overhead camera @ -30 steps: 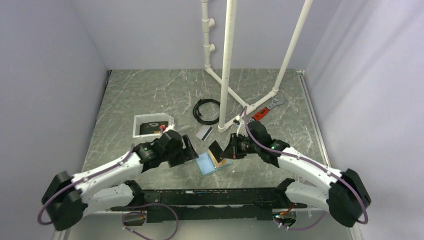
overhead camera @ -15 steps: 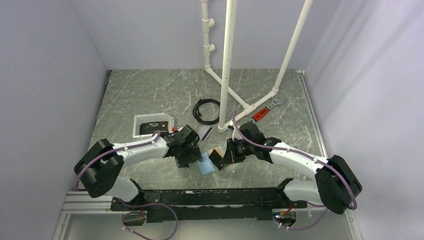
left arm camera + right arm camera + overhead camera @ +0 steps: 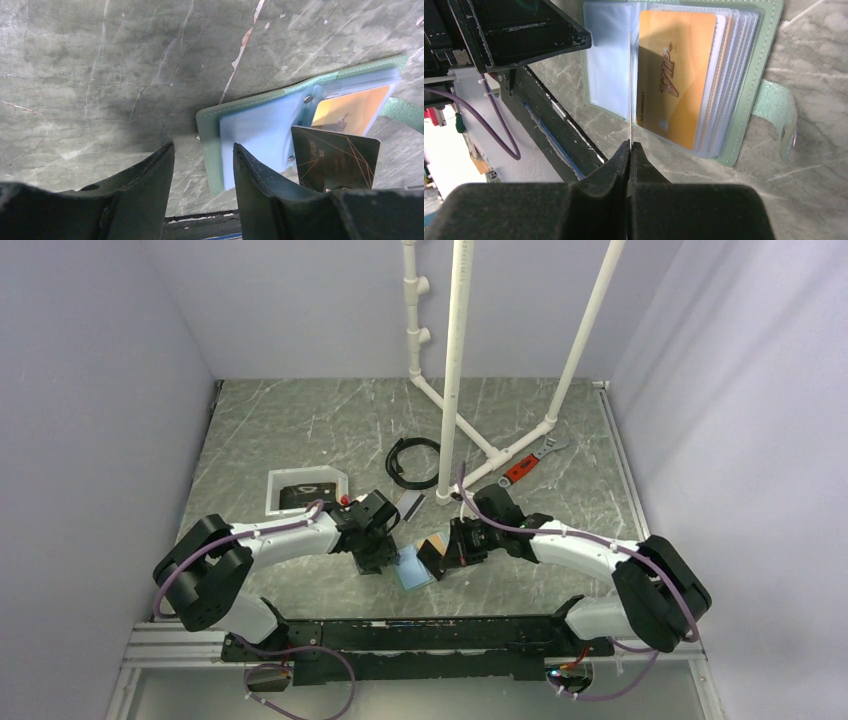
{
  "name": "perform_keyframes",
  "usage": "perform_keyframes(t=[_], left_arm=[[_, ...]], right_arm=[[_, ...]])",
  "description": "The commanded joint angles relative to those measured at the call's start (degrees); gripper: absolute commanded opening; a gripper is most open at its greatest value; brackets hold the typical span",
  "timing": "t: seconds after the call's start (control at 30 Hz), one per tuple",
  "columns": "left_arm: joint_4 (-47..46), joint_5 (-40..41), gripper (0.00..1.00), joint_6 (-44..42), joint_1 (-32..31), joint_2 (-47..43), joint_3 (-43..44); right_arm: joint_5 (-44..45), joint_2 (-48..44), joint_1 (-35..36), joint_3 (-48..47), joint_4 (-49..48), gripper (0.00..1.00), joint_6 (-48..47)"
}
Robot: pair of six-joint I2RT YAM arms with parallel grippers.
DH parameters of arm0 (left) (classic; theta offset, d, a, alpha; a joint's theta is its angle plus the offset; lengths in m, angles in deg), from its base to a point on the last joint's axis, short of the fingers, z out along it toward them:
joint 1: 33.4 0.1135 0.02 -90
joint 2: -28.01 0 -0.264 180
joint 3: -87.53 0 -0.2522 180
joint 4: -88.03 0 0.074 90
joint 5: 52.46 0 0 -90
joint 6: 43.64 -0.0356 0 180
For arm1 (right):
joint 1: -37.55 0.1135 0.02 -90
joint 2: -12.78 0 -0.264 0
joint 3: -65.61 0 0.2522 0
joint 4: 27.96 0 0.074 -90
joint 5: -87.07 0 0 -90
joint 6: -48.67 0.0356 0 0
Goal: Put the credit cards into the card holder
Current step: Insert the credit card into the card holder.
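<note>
The card holder (image 3: 413,570) lies open on the table, blue faces up, with a tan card (image 3: 674,75) in its clear sleeves. In the left wrist view the holder (image 3: 260,132) shows its green edge between my fingers. My left gripper (image 3: 383,558) (image 3: 202,150) is open and empty, its jaws straddling the holder's left edge. My right gripper (image 3: 455,548) (image 3: 629,145) is shut on a dark card (image 3: 433,551) (image 3: 332,157), held on edge (image 3: 630,90) over the holder's fold. Another dark card (image 3: 305,496) lies in the white tray (image 3: 280,480). A grey card (image 3: 407,504) lies on the table.
A black cable coil (image 3: 412,460) lies behind the holder. A white pipe frame (image 3: 455,370) stands at the back centre. A red-handled wrench (image 3: 530,462) lies at the back right. The black base rail (image 3: 420,635) runs along the near edge.
My left gripper lowered at the holder's left edge. My right gripper moved down with the dark card, closer over the holder.
</note>
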Motion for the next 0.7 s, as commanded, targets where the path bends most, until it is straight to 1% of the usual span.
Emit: perform_keyframes(t=[0.0, 0.2, 0.33, 0.53, 0.67], left_arm=[[-1.13, 3.26, 0.51, 0.73, -0.11, 3.69, -0.79], [-1.60, 3.20, 0.49, 0.79, -0.17, 4.50, -1.34], [-1.85, 3.05, 0.48, 0.82, -0.18, 4.72, -1.66], [-2.54, 2.38, 0.47, 0.95, -0.18, 4.85, -2.15], [-3.05, 1.89, 0.46, 1.21, -0.59, 4.77, -2.42]], right_arm=[[-1.40, 1.75, -0.06, 0.89, -7.17, 0.00, -0.41], [-3.00, 3.47, -0.08, 2.68, -13.63, 0.00, 0.02], [-3.16, 5.33, -0.05, 3.00, -16.19, 0.00, 0.33], [-3.20, 8.69, -0.05, 4.75, -23.31, 0.00, 2.92], [-1.69, 8.64, -0.05, 6.86, -27.42, 0.00, 5.63]])
